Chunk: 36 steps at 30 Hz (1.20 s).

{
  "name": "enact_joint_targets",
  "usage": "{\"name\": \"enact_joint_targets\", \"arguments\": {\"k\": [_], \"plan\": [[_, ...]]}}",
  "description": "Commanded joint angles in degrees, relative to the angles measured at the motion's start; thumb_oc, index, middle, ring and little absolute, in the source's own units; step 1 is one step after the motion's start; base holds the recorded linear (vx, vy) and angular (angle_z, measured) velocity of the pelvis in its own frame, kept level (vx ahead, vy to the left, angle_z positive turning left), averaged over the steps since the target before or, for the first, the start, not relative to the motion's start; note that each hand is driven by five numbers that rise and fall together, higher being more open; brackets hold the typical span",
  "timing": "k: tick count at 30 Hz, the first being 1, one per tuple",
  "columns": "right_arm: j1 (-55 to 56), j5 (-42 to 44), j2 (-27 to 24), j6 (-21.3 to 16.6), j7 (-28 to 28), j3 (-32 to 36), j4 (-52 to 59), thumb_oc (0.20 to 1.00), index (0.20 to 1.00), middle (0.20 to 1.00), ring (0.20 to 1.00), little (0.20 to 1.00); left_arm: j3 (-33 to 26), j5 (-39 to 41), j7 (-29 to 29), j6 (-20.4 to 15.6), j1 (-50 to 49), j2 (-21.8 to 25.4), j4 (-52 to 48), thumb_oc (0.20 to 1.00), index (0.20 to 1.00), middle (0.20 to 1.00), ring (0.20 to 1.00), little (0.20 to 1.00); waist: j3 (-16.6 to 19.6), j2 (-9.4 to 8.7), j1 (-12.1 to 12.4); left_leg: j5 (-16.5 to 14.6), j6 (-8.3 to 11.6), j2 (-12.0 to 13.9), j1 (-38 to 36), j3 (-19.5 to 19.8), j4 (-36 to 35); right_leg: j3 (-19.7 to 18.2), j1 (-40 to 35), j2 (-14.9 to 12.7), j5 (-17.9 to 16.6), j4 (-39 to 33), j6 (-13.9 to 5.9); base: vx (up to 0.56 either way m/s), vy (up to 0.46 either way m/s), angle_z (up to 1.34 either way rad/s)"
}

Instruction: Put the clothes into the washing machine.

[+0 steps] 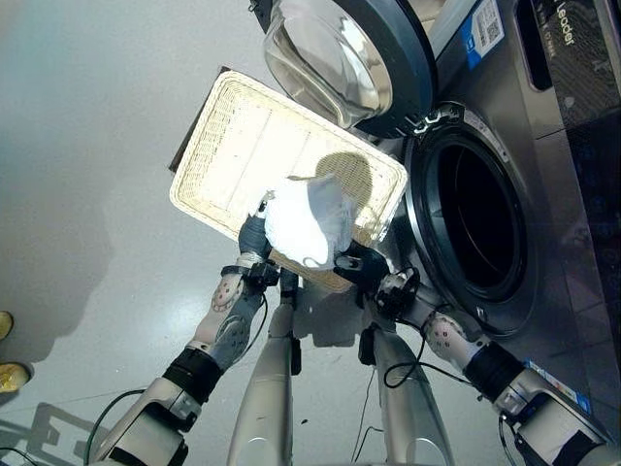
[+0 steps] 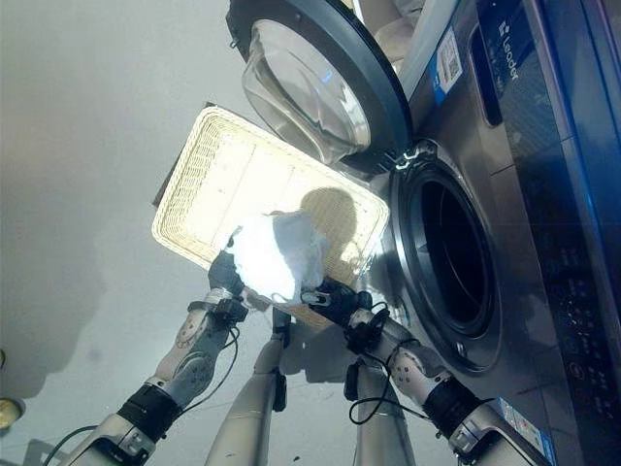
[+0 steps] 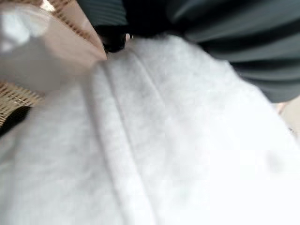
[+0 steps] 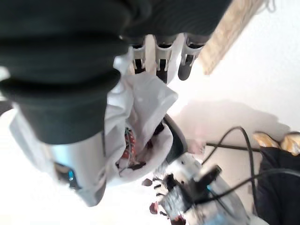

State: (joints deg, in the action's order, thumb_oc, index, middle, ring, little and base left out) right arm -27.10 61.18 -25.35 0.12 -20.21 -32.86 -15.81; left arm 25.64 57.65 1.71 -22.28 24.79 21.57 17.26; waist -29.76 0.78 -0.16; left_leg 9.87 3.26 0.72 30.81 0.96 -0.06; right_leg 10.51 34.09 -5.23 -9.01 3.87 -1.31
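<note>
A bundle of white cloth [image 1: 306, 221] hangs over the near edge of a flat wicker basket [image 1: 243, 136] on the floor. My left hand [image 1: 254, 238] is pressed against the bundle's left side, and white cloth [image 3: 164, 140] lies right before it in the left wrist view. My right hand [image 1: 357, 262] holds the bundle from the right. In the right wrist view its fingers [image 4: 159, 63] curl onto the cloth [image 4: 145, 103]. The washing machine [image 1: 572, 146] stands to the right with its round drum opening [image 1: 480, 223] dark and open.
The machine's glass door [image 1: 349, 58] is swung wide open and reaches over the basket's far right corner. Grey floor [image 1: 87, 146] stretches to the left. A person's yellow shoes [image 1: 8, 374] show at the left edge.
</note>
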Motion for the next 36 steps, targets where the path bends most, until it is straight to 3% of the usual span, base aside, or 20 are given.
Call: {"name": "enact_joint_targets", "arguments": {"k": [1, 6, 10, 18, 23, 29, 36], "plan": [[1.3, 0.2, 1.6, -3.7, 2.1, 1.6, 6.9, 1.0, 1.0, 1.0, 1.0, 1.0, -3.6, 6.2, -4.6, -4.6, -0.7, -1.6, -6.0, 0.2, 0.2, 0.2, 0.2, 0.2, 0.0, 0.34, -0.2, -3.1, -1.8, -4.7, 1.4, -4.0, 3.4, 1.0, 0.4, 1.9, 3.3, 3.4, -2.99, 0.0, 0.0, 0.0], [1.6, 0.5, 2.4, -4.9, 4.7, 2.3, 6.8, 1.0, 1.0, 1.0, 1.0, 1.0, -4.2, 7.2, -5.2, -5.3, -1.0, -2.7, -6.4, 0.2, 0.2, 0.2, 0.2, 0.2, 0.0, 0.44, -0.4, -3.2, -1.82, -4.7, 1.2, -4.2, 3.3, 0.8, 0.3, 2.0, 3.4, 3.5, -2.93, 0.0, 0.0, 0.0], [2.3, 1.6, 3.3, -5.4, 6.7, 3.0, 7.2, 1.0, 1.0, 1.0, 1.0, 1.0, -3.8, -5.2, 1.4, -6.6, -0.6, -1.9, -6.7, 0.2, 0.2, 0.2, 0.2, 0.2, 0.0, 0.6, -0.6, -3.1, -1.86, -4.6, 1.1, -4.3, 3.2, 0.5, 0.4, 2.1, 3.4, 3.6, -2.87, 0.0, 0.0, 0.0], [2.7, 5.9, 3.7, -3.7, 5.4, 3.0, 7.5, 1.0, 1.0, 1.0, 1.0, 1.0, -1.7, -19.9, 8.1, -1.4, 1.4, 1.0, -4.8, 0.2, 0.2, 0.2, 0.2, 0.2, 0.0, 0.87, -0.7, -2.9, -1.87, -4.6, 0.9, -4.6, 3.1, 0.3, 0.3, 2.1, 3.4, 3.7, -2.92, 0.0, 0.0, 0.0], [2.6, 6.4, 3.0, -3.4, 4.4, 2.1, 8.2, 1.0, 1.0, 1.0, 1.0, 1.0, 0.4, -24.6, 6.3, 1.7, 2.4, 2.9, -4.2, 0.2, 0.2, 0.2, 0.2, 0.2, 0.0, 0.89, -0.8, -2.8, -1.84, -4.5, 1.0, -4.8, 3.1, 0.2, 0.4, 2.1, 3.2, 3.5, -3.09, 0.0, 0.0, 0.0], [1.6, 5.9, 1.4, -2.4, 4.8, 0.0, 9.5, 1.0, 1.0, 1.0, 1.0, 1.0, 7.0, -39.4, 3.1, 3.9, 6.1, 7.0, -4.8, 0.2, 0.2, 0.2, 0.2, 0.2, 0.0, 0.66, -1.3, -2.6, -1.9, -4.3, 1.2, -5.2, 2.9, -0.1, 0.8, 2.3, 2.6, 3.3, -3.33, 0.0, 0.0, 0.0], [0.6, 3.3, 0.5, -1.2, 5.2, -2.5, 8.9, 1.0, 1.0, 1.0, 1.0, 1.0, 11.5, -41.7, -1.5, 5.3, 8.9, 8.2, -6.5, 0.2, 0.2, 0.2, 0.2, 0.2, 0.0, 0.41, -1.7, -2.8, -2.02, -4.3, 1.2, -5.7, 2.9, -0.7, 1.0, 2.5, 2.4, 3.2, -3.62, 0.0, 0.007, -0.02]]}}
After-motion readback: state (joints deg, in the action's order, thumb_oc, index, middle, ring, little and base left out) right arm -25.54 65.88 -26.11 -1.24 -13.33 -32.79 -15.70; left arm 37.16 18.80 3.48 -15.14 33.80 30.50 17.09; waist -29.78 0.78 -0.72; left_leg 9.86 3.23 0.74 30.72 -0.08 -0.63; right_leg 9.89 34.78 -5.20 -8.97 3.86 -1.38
